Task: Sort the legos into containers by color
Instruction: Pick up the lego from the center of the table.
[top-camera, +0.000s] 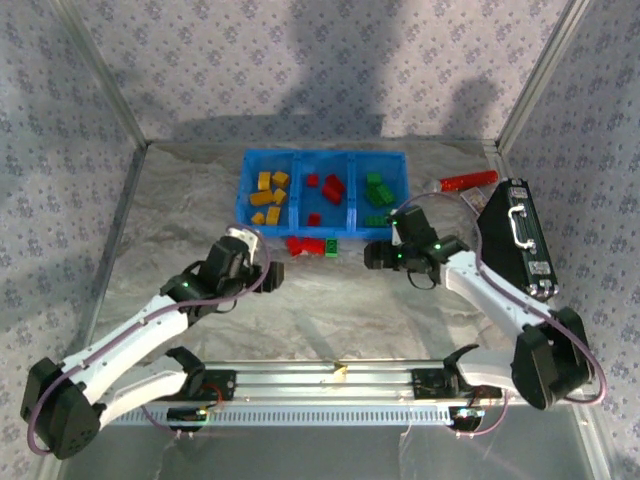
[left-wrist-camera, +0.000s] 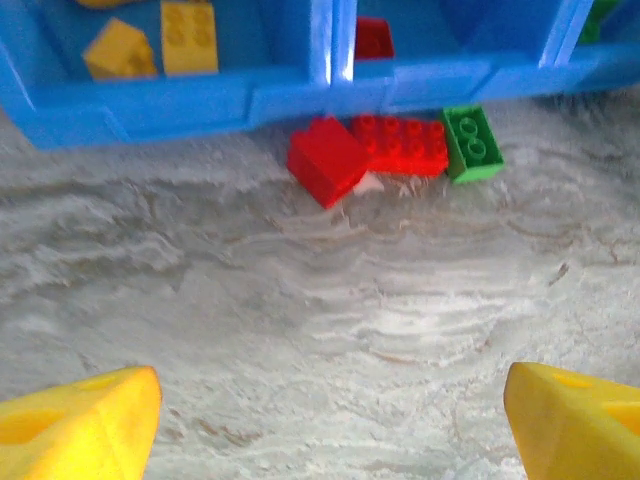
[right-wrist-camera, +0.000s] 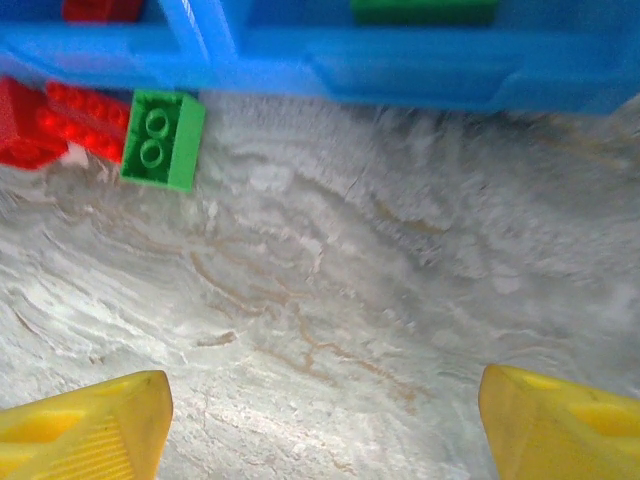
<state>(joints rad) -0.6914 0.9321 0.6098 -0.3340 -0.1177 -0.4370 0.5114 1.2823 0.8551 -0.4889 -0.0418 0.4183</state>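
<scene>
The blue tray (top-camera: 243, 196) holds yellow-orange legos (top-camera: 270, 195) in its left container, red ones (top-camera: 325, 190) in the middle and green ones (top-camera: 377, 192) on the right. Loose on the table against the tray's front wall (left-wrist-camera: 200, 100) lie a tilted red brick (left-wrist-camera: 325, 160), a long red brick (left-wrist-camera: 400, 143) and a green brick (left-wrist-camera: 472, 145). My left gripper (top-camera: 268, 272) is open just left of and nearer than them, empty (left-wrist-camera: 335, 420). My right gripper (top-camera: 375, 255) is open to their right, nothing between its fingers (right-wrist-camera: 325, 420); the green brick (right-wrist-camera: 160, 140) lies ahead to its left.
A black case with a silver handle (top-camera: 515, 240) lies at the right, beside my right arm. A red cylinder with a grey tip (top-camera: 468, 181) rests behind it, right of the tray. A metal rail (top-camera: 330, 378) runs along the near edge. Patterned walls enclose the table.
</scene>
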